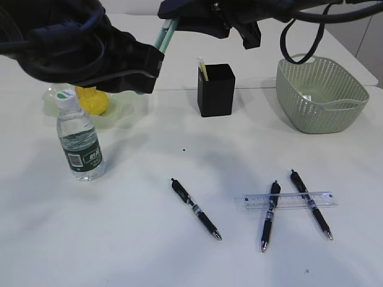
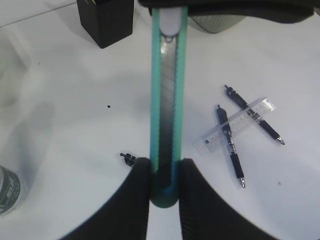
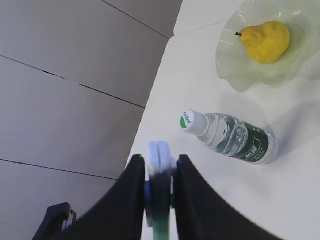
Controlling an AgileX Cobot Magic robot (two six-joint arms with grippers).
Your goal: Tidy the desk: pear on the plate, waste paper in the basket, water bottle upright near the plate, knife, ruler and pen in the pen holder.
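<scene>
Handover in mid-air, far above the desk (image 1: 149, 251): left gripper (image 2: 164, 175) jaws clenched on the teal knife (image 2: 168, 100); right gripper (image 3: 160, 172) jaws pinching its other end. Risk: early release drops the blade beside the pen holder (image 1: 216, 89).

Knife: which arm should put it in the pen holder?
Right, likely: right gripper pinches the knife end nearest the pen holder; left gripper holds the far end, by the plate.

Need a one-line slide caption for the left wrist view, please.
Left gripper holds a teal knife above the desk, both ends gripped; pens and ruler below.
</scene>
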